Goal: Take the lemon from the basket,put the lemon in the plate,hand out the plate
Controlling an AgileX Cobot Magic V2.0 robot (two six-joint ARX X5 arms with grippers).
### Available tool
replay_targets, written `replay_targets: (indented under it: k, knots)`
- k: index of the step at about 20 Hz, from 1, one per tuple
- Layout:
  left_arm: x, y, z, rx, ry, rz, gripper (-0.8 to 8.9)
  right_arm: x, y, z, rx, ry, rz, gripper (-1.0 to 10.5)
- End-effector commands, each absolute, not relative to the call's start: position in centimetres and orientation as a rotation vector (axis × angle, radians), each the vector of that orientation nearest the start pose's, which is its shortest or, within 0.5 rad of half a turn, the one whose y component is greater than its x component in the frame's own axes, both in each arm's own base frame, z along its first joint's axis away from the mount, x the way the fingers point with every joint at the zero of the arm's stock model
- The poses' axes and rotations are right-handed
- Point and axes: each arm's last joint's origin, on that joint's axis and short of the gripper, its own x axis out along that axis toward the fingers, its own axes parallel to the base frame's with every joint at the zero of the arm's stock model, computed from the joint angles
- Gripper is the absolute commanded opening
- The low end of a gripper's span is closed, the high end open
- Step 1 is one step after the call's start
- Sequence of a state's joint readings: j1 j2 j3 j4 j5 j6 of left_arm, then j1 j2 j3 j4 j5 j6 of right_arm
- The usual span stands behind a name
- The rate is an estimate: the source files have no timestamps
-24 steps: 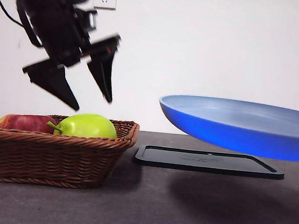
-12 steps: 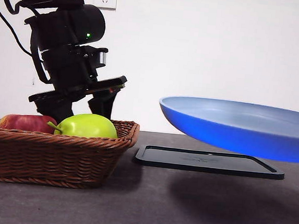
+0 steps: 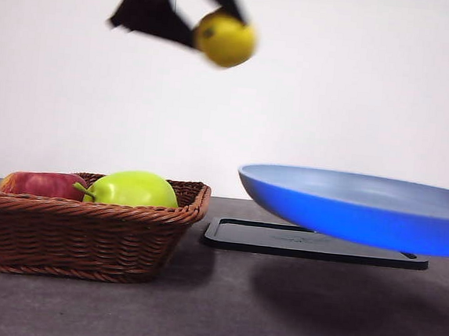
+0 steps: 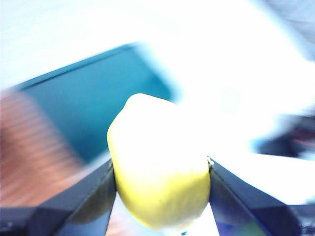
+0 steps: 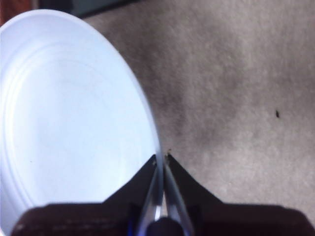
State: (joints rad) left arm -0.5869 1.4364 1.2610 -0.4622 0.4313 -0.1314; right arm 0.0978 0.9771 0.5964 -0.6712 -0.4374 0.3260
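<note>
My left gripper (image 3: 203,13) is shut on the lemon (image 3: 225,39), a small bright yellow fruit, and holds it high above the table, between the basket (image 3: 85,230) and the plate (image 3: 362,208). In the left wrist view the lemon (image 4: 160,182) sits between the two jaws, the picture blurred. My right gripper (image 5: 161,160) is shut on the rim of the light-blue plate (image 5: 74,123) and holds it in the air in front of the black tray (image 3: 312,242). The brown wicker basket stands at the left.
In the basket lie a red apple (image 3: 38,184) and a larger yellow-green stemmed fruit (image 3: 132,189). The flat black tray lies on the grey table behind the plate. A white wall stands behind.
The left gripper went down into the basket, closed on the lemon and has risen fast up and to the right with it. The plate sits slightly lower.
</note>
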Motion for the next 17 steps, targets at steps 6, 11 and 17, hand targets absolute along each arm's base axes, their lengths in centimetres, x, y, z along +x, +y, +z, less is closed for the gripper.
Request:
replay_targets:
  k: [6, 11, 17]
  knots:
    - [19.1, -27.5, 30.8, 0.249, 0.645, -1.044, 1.91, 17.2, 3.0, 20.7, 0.480, 1.123, 0.316, 0.0]
    - [18.5, -30.6, 27.5, 0.337, 0.700, -1.069, 1.93, 17.2, 3.0, 20.7, 0.480, 1.124, 0.317, 0.0]
    - [19.1, -31.8, 24.1, 0.390, 0.796, -1.057, 2.00, 17.2, 3.0, 20.7, 0.481, 1.124, 0.317, 0.0]
